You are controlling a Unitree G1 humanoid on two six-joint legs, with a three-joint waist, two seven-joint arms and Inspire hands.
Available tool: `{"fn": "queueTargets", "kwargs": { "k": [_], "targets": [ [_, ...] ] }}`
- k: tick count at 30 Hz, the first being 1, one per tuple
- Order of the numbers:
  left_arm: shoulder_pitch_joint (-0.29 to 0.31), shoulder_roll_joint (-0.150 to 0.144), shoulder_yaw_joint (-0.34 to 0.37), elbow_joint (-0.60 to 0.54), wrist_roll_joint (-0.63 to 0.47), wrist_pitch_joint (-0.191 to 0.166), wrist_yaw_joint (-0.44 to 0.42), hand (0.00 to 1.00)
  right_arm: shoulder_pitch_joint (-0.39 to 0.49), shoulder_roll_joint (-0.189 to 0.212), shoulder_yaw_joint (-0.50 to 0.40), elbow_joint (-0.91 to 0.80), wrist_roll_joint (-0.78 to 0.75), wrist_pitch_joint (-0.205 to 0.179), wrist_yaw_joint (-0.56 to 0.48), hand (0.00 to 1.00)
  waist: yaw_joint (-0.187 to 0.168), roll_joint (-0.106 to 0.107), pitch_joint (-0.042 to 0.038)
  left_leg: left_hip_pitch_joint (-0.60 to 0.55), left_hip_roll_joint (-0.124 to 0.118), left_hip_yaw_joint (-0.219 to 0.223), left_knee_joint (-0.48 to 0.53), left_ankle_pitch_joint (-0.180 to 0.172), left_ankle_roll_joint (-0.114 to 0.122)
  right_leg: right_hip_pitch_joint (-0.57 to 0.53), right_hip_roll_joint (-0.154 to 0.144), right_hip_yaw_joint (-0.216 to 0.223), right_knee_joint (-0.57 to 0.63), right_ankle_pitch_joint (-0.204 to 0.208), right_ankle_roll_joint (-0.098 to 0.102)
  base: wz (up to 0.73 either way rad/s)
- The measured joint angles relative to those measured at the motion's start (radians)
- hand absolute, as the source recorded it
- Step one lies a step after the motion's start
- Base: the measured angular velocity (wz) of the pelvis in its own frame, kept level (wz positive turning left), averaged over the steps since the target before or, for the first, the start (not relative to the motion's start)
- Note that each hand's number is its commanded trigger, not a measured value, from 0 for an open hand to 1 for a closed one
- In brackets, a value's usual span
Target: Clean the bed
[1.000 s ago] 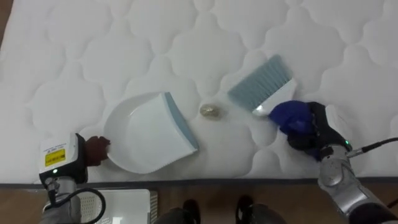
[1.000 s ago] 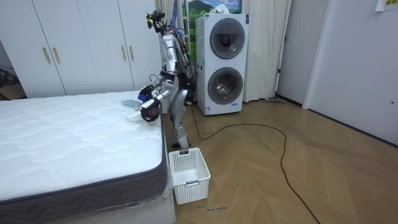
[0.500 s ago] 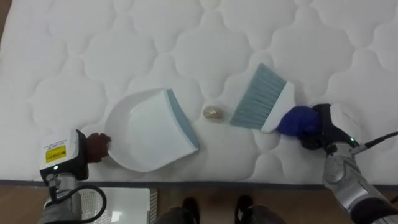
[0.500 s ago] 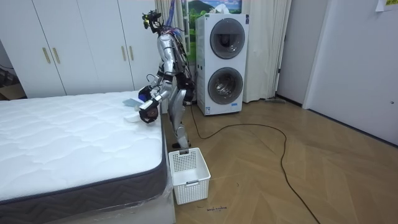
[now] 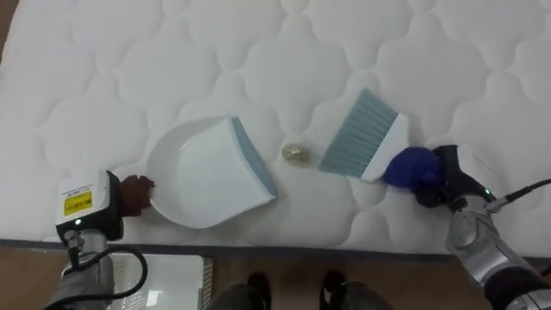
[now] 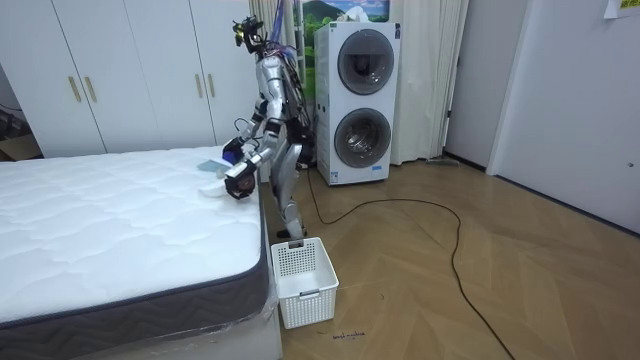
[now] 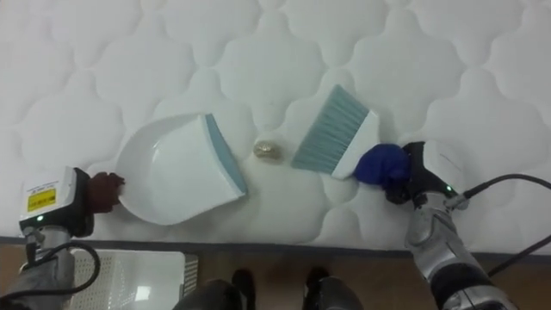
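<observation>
A sweep of the brush [image 5: 362,135] could flick the small, pale, rounded scrap [image 5: 295,153] past the dustpan [image 5: 207,176], because the soft quilted bed [image 5: 258,52] may leave the pan's lip raised. The scrap lies between bristles and lip, touching neither. The right hand [image 5: 443,181] is curled round the brush's handle. The left hand [image 5: 90,211] sits at the pan's back edge with its dark red fingers in view, but I cannot tell its grip.

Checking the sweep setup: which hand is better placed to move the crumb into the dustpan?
Right. The right hand grips the brush, whose bristles are just beside the crumb. The crumb lies between brush and dustpan. The left hand sits at the dustpan's back edge.
</observation>
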Motion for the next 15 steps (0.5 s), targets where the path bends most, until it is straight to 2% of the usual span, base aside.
{"fn": "queueTargets", "kwargs": {
  "k": [2, 6, 8, 9, 11, 14, 15],
  "targets": [
    [-0.011, 0.007, -0.007, -0.014, 0.013, 0.015, 0.000, 1.00, -0.033, 0.000, 0.000, 0.015, -0.036, 0.021, 0.017, 1.00, 0.006, -0.021, 0.0009, -0.011, 0.000, 0.004, -0.001, 0.000, 0.001, -0.017, -0.006, 0.007, 0.013, -0.003, 0.000, 0.00],
    [-0.035, 0.025, -0.025, -0.016, 0.039, 0.028, 0.001, 1.00, -0.073, -0.023, 0.039, 0.022, -0.072, 0.055, 0.032, 1.00, 0.011, -0.044, 0.0011, -0.019, -0.001, 0.004, 0.009, 0.004, 0.006, -0.023, -0.006, 0.009, 0.018, -0.002, 0.000, 0.02],
    [-0.051, 0.040, -0.030, -0.016, 0.077, 0.039, 0.004, 1.00, -0.090, -0.045, 0.054, 0.023, -0.096, 0.065, 0.038, 1.00, 0.026, -0.062, 0.0104, -0.019, -0.001, 0.006, 0.015, 0.004, 0.007, -0.028, -0.006, 0.014, 0.026, -0.001, -0.002, -0.04],
    [-0.055, 0.043, -0.033, -0.016, 0.082, 0.041, 0.006, 1.00, -0.092, -0.052, 0.058, 0.025, -0.108, 0.065, 0.040, 1.00, 0.030, -0.066, 0.0123, -0.019, -0.001, 0.006, 0.015, 0.004, 0.007, -0.028, -0.007, 0.013, 0.026, -0.001, -0.002, -0.04],
    [-0.056, 0.048, -0.047, -0.016, 0.090, 0.050, 0.010, 1.00, -0.103, -0.077, 0.069, 0.028, -0.156, 0.069, 0.050, 1.00, 0.039, -0.080, 0.0132, -0.021, -0.001, 0.006, 0.014, 0.005, 0.007, -0.031, -0.008, 0.014, 0.027, -0.001, -0.002, 0.00],
    [-0.062, 0.063, -0.048, -0.016, 0.098, 0.060, 0.014, 1.00, -0.138, -0.094, 0.091, 0.028, -0.226, 0.083, 0.053, 1.00, 0.040, -0.105, 0.0132, -0.034, 0.003, 0.005, 0.019, 0.005, 0.007, -0.043, -0.006, 0.015, 0.030, -0.001, -0.004, 0.00],
    [-0.067, 0.068, -0.049, -0.015, 0.098, 0.062, 0.018, 1.00, -0.150, -0.099, 0.102, 0.028, -0.240, 0.087, 0.053, 1.00, 0.040, -0.110, 0.0154, -0.040, 0.006, 0.005, 0.023, 0.005, 0.007, -0.046, -0.005, 0.014, 0.031, 0.000, -0.005, 0.00]
  ]
}}
